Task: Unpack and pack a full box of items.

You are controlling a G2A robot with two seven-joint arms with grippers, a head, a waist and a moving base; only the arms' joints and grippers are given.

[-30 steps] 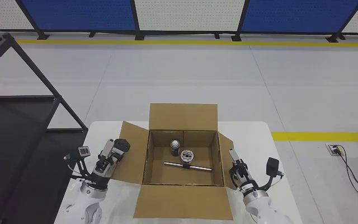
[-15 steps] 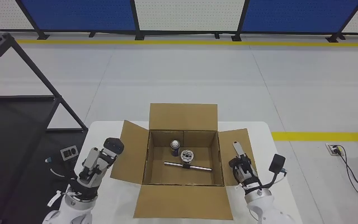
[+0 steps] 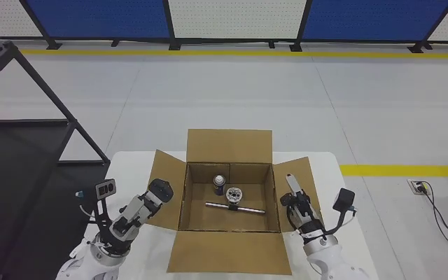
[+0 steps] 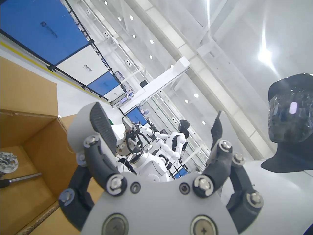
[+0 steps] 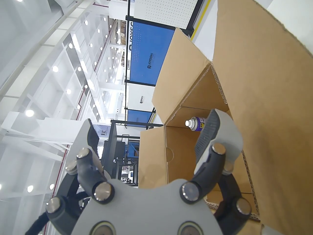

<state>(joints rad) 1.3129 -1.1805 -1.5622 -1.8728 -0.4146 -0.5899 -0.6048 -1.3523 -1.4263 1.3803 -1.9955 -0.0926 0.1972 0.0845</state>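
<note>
I look into the box [image 3: 229,252] from my right wrist and get just the cap and shoulder of the spray can [image 5: 193,124]. A finger of my right tool hides the rest of it. From my left wrist the round metal part [image 4: 8,161] is cut by the picture's edge, and so is the rod [image 4: 23,177] just beside it.

From above, all three sit on the box floor. The can stands at the far wall, the round part is a little nearer, and the rod lies crosswise, nearest me of the three.

The box stands open on the white bench [image 3: 129,168] with its flaps folded out. The right flap [image 3: 306,178] rises beside my right tool [image 5: 151,121], and the left flap [image 3: 164,175] runs under my left arm. Left of the box, off the bench, stands a black rack [image 3: 35,161].

My right tool has its fingers spread wide with nothing between them. One finger overlaps the box's right rim, and I can't tell whether it touches. My left tool [image 4: 159,113] is spread wide too and empty, held just left of the box.
</note>
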